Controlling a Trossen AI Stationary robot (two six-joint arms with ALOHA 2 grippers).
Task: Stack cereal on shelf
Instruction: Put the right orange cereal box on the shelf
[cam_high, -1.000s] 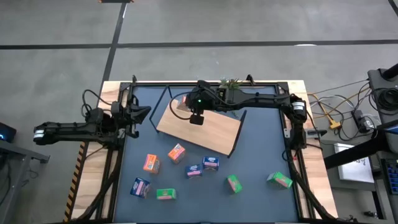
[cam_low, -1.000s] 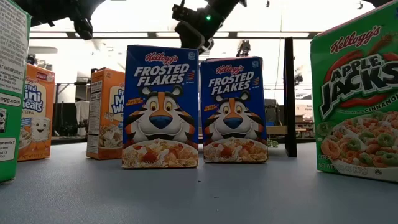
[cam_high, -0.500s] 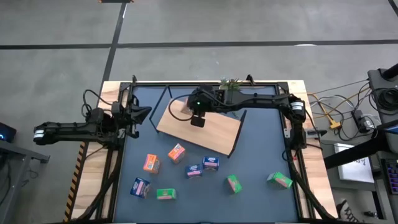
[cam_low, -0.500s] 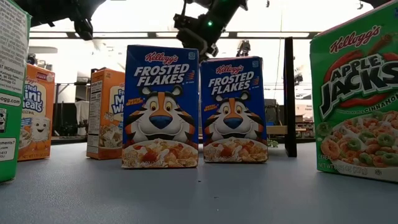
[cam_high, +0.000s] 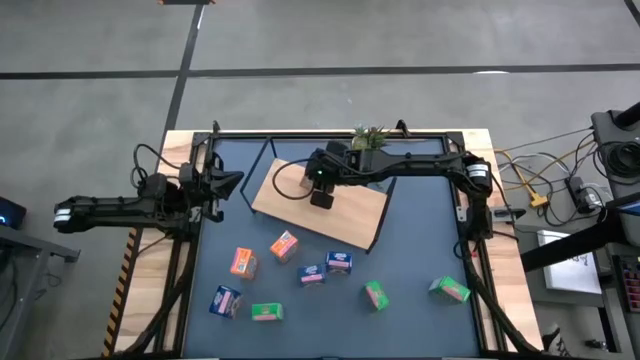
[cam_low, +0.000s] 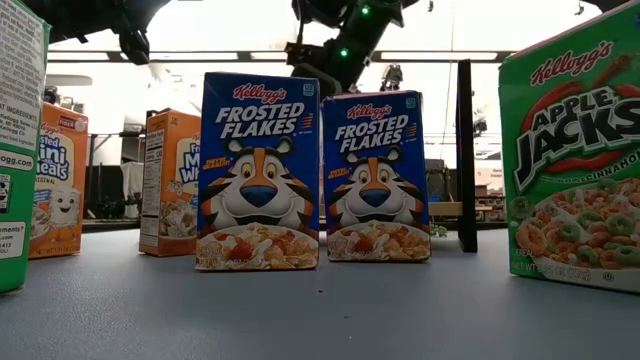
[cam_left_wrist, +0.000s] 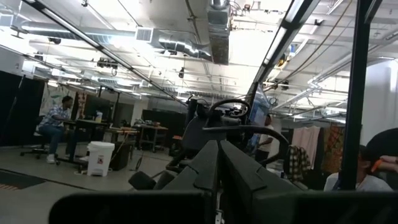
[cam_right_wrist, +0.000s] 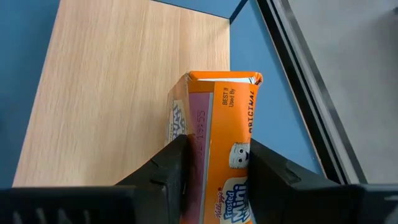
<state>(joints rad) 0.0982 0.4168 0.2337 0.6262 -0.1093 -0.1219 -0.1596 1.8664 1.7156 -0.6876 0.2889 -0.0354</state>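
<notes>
One orange cereal box (cam_right_wrist: 214, 143) sits clamped between the right gripper (cam_right_wrist: 214, 165) fingers, held over the light-wood shelf (cam_high: 345, 210); the wrist view shows the box's folded top end pointing out past the fingertips, with the board directly beneath it. From above, that gripper (cam_high: 320, 185) hangs over the shelf's far-left part, and the box itself is partly visible beside it.

Eight more boxes stand on the blue table (cam_high: 420, 250) on the near side of the shelf: two orange ones (cam_high: 284, 245) closest to its near edge, two blue ones (cam_high: 338, 263) just beyond them, a third blue one (cam_high: 226, 300), and green ones (cam_high: 376, 294) farthest out. In the low view two blue boxes (cam_low: 260, 170) fill the middle, a green one (cam_low: 575, 160) is cut off at the side, and the shelf appears only as a dark upright leg (cam_low: 466, 155).

Left gripper (cam_high: 225, 185) waits at the table edge, left of the shelf; its fingers (cam_left_wrist: 245, 177) lie close together, tips nearly meeting.
</notes>
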